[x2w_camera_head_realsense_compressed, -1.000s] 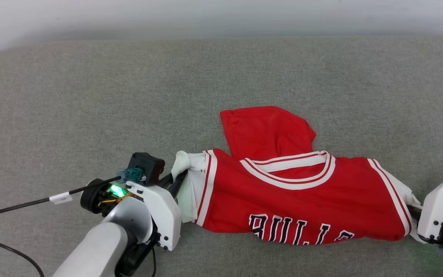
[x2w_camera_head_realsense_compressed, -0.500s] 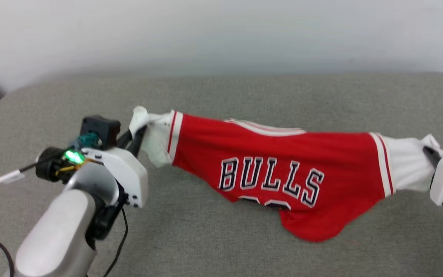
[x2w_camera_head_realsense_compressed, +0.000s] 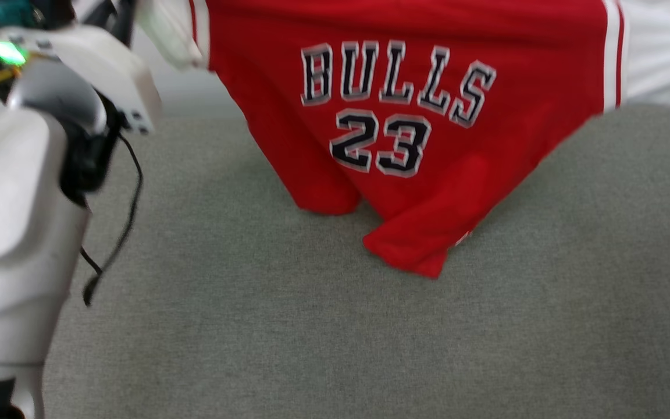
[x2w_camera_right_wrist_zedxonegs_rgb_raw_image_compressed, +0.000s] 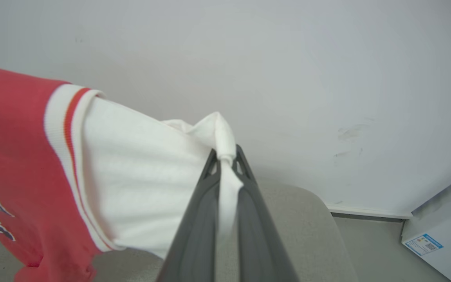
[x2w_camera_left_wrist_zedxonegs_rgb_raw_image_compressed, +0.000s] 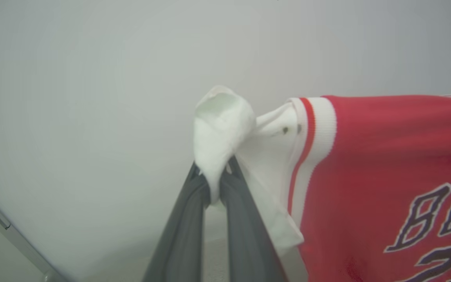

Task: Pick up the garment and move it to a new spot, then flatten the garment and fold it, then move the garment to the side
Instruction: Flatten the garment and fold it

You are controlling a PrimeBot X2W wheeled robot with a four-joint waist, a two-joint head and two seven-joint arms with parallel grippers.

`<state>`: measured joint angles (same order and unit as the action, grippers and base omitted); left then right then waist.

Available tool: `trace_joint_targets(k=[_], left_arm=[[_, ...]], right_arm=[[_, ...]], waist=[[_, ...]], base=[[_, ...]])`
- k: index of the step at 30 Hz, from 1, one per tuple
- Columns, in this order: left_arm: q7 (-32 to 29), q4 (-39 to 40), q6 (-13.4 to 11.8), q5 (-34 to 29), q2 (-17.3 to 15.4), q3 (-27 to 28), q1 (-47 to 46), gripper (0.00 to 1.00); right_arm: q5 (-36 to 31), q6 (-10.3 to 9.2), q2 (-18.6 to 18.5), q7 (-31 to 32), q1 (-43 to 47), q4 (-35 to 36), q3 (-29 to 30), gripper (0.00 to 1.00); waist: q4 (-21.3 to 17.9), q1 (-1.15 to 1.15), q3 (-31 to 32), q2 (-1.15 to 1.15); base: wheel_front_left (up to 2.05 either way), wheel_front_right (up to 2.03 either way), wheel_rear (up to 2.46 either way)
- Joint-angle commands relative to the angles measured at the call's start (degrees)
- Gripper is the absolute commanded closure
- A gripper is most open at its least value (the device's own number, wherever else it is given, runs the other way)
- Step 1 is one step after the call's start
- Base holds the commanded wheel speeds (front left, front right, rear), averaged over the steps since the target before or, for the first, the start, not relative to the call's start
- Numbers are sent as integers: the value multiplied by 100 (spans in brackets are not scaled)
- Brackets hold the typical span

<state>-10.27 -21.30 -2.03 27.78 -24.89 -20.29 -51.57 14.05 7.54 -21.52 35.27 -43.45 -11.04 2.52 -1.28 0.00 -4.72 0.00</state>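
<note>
Left gripper (x2w_camera_left_wrist_zedxonegs_rgb_raw_image_compressed: pixel 214 176): jaws closed almost fully, with only a thin bunch of white cloth between the fingers. The cloth was the end of the left sleeve (x2w_camera_left_wrist_zedxonegs_rgb_raw_image_compressed: pixel 225 117), which rose past the fingertips in a rounded fold.

Right gripper (x2w_camera_right_wrist_zedxonegs_rgb_raw_image_compressed: pixel 225 156): jaws likewise pressed nearly together on the twisted end of the right sleeve (x2w_camera_right_wrist_zedxonegs_rgb_raw_image_compressed: pixel 139 188). A narrow strip of white fabric ran down between the two fingers.

Garment (x2w_camera_head_realsense_compressed: pixel 486 145): held up by both sleeves and stretched between the grippers, chest side facing the head camera. The lettering "BULLS" (x2w_camera_head_realsense_compressed: pixel 396 78) and the number 23 (x2w_camera_head_realsense_compressed: pixel 380 142) read upright. The upper body hung clear of the desk (x2w_camera_head_realsense_compressed: pixel 312 337). The lower part narrowed into two folds, and its lowest corner (x2w_camera_head_realsense_compressed: pixel 410 256) lay on the grey fabric surface near the middle of the desk. The head view was blurred, so the exact extent of contact could not be told.

Surroundings:
- The left arm (x2w_camera_head_realsense_compressed: pixel 15 233) stood at the left of the head view, with a green light (x2w_camera_head_realsense_compressed: pixel 6 52) lit near the wrist and a black cable (x2w_camera_head_realsense_compressed: pixel 120 221) hanging in a loop beside it, above the desk.
- A plain pale wall (x2w_camera_left_wrist_zedxonegs_rgb_raw_image_compressed: pixel 73 98) stood behind the garment.
- In the right wrist view, a rounded desk corner, the floor (x2w_camera_right_wrist_zedxonegs_rgb_raw_image_compressed: pixel 370 250) and a white box (x2w_camera_right_wrist_zedxonegs_rgb_raw_image_compressed: pixel 441 243) with a blue label lay beyond the fingers.
</note>
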Motion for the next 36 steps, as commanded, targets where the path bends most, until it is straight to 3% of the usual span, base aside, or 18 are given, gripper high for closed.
trace_joint_targets(k=[1, 7, 20, 29, 36], left_arm=[[59, -112, -3, -32, -68, 66, -182, 100], [383, -781, 91, -228, -143, 169, -1515, 100], [1259, -1595, 189, -498, -381, 434, -4019, 100], [1689, -2190, 341, -477, -303, 417, -4766, 100], [1995, -2703, 502, -418, -203, 351, -4864, 100]], right_arm=[[-66, -10, -69, -61, -194, -59, -22, 100], [-288, -11, -178, -391, -1584, -514, -219, 100], [-1032, -11, 160, -1605, -4367, -1567, -284, 100], [-989, -11, 278, -2441, -5467, -2473, -592, 100], [-729, -10, 371, -2849, -5697, -3081, -1077, 100]], waist=[[-25, 0, -174, 0], [-71, 0, -895, 0], [-340, 0, -2656, 0], [-408, 0, -3446, 0], [-398, 0, -3847, 0]], base=[[0, 0, 0], [0, 0, 0], [0, 0, 0], [0, 0, 0], [0, 0, 0]])
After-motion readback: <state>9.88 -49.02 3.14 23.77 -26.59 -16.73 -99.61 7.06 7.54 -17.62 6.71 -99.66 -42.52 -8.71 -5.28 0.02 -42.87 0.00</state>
